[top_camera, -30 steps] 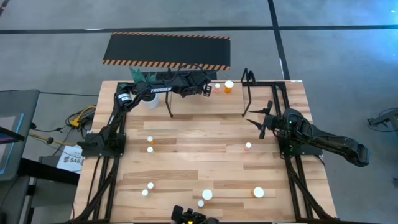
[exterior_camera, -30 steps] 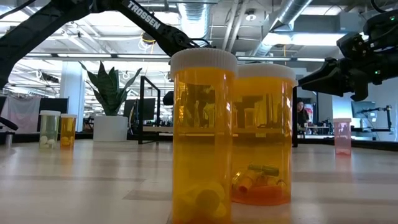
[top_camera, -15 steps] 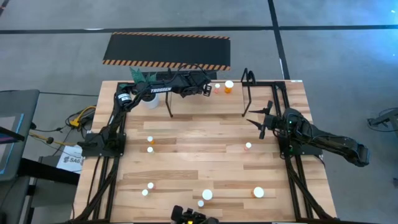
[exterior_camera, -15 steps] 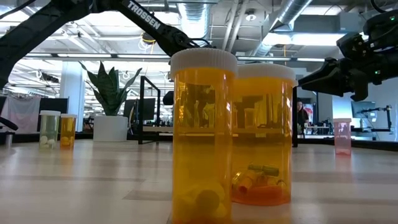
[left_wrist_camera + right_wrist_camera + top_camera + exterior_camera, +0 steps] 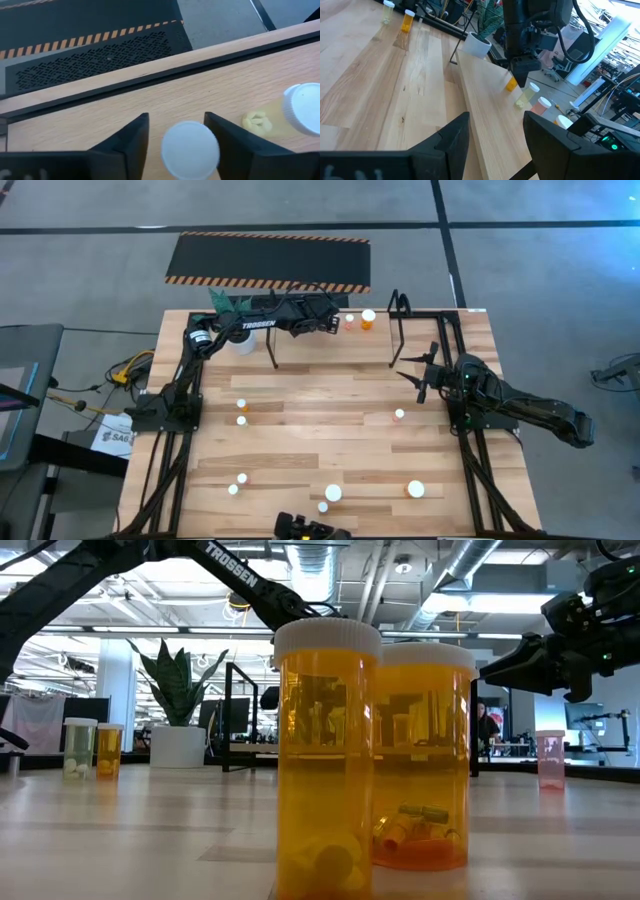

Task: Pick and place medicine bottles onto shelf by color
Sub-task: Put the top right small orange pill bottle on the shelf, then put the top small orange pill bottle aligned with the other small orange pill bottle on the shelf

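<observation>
- The left gripper (image 5: 333,323) sits at the upper middle of the high view, reaching over the shelf (image 5: 400,330) near the table's far edge.
- In the left wrist view its two fingers (image 5: 127,145) are spread apart, and a white-capped bottle (image 5: 191,149) stands between them; whether either finger touches the cap cannot be told.
- A second bottle with a pale yellow body (image 5: 292,107) stands at the right edge of that view, its white cap on top and light pills showing through its side.
- In the high view two bottles stand just right of the left gripper: a small reddish one (image 5: 349,321) and a larger orange one (image 5: 368,319).
- The right gripper (image 5: 417,373) hovers at the right middle of the high view, beside the shelf's right end loop, its fingers spread wide and holding nothing.
- The right wrist view shows the same open fingers (image 5: 452,140) with the wooden shelf's edge between them.
- Loose bottles dot the table: two at left centre (image 5: 241,412), one at right centre (image 5: 399,415), and several along the lower edge, including a larger orange one (image 5: 415,490).
- In the low view two big amber bottles (image 5: 326,760) fill the centre of the frame, with a white plant pot (image 5: 178,745) behind at left.
- A black hazard-striped mat (image 5: 268,260) lies on the floor above the table in the high view.
</observation>
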`<action>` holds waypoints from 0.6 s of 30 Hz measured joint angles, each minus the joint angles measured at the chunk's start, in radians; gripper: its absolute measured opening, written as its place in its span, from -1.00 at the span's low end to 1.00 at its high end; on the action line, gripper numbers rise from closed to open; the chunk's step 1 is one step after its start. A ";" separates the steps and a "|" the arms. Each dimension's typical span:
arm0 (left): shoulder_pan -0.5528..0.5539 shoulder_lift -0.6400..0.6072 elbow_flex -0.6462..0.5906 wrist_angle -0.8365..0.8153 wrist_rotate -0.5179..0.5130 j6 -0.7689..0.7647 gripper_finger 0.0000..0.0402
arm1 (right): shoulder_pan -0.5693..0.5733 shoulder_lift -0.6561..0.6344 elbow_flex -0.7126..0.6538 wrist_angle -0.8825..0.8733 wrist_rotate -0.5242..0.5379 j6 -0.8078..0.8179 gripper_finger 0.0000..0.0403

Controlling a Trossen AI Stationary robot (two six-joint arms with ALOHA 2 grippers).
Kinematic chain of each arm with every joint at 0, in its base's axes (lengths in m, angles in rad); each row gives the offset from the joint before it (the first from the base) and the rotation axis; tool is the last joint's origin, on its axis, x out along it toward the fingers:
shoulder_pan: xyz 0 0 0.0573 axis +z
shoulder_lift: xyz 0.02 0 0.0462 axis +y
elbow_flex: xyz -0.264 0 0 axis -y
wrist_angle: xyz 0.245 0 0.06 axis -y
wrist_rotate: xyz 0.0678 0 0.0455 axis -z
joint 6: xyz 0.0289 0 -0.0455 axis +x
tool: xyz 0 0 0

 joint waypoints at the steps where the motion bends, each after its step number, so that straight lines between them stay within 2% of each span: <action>1: -0.001 0.000 0.000 0.000 0.001 -0.006 -0.04 | 0.000 0.000 0.000 0.000 0.000 0.000 0.03; 10: -0.018 -0.006 0.003 -0.003 0.002 -0.043 0.21 | 0.000 0.000 0.000 0.000 0.000 0.000 0.03; 18: -0.049 -0.063 0.003 -0.027 -0.026 -0.025 0.28 | 0.000 0.000 0.000 0.000 0.000 0.000 0.03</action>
